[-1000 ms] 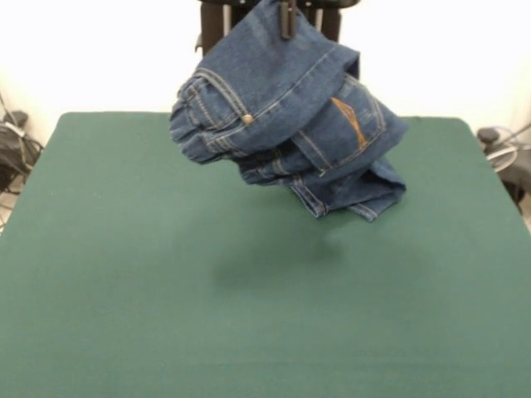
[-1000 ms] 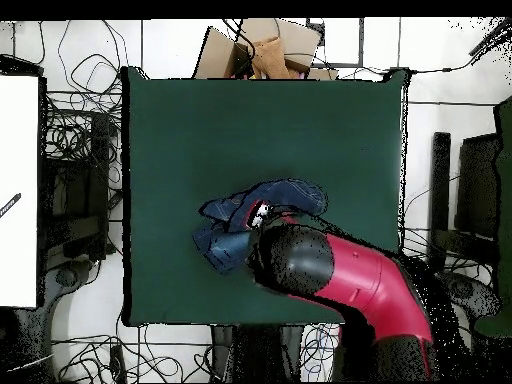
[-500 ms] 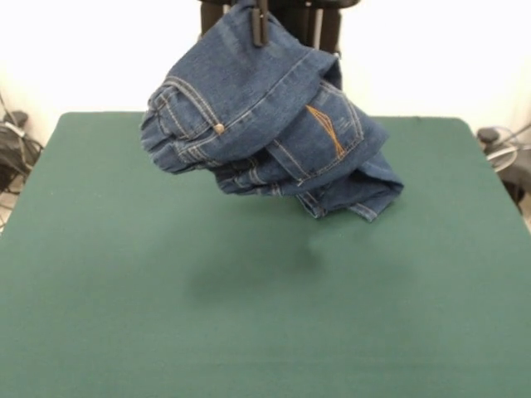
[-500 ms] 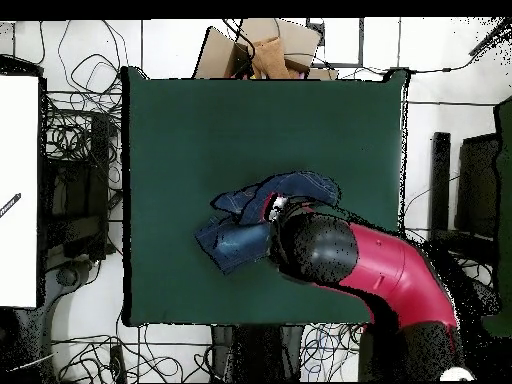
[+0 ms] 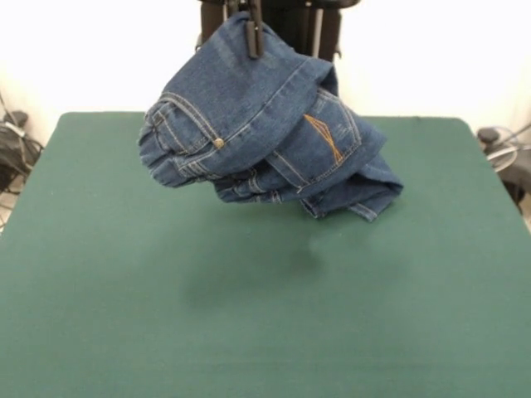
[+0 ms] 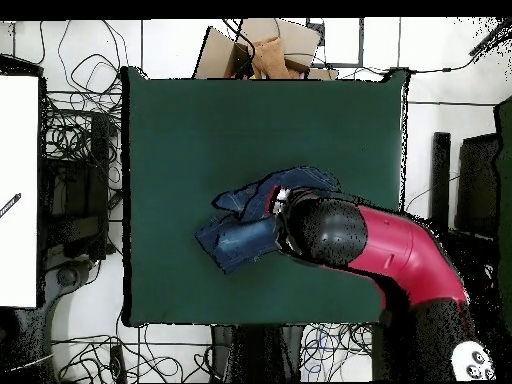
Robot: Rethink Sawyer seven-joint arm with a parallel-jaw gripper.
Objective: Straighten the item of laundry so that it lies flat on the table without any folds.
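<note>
Jeans (image 5: pixel 265 137) bunched, hanging off the gripper (image 5: pixel 252 33) above the table (image 5: pixel 124 315), toward its robot-side edge.
Gripper clamped on a denim fold at the top. Waistband with brass button (image 5: pixel 218 143) faces left in the front view, tan pocket stitching right; shadow below. Overhead, the arm (image 6: pixel 390 250) hides part of the denim; legs can't be told apart.

You face the robot across the table (image 5: pixel 99 332) in front; overhead looks straight down on it (image 6: pixel 180 110).
</note>
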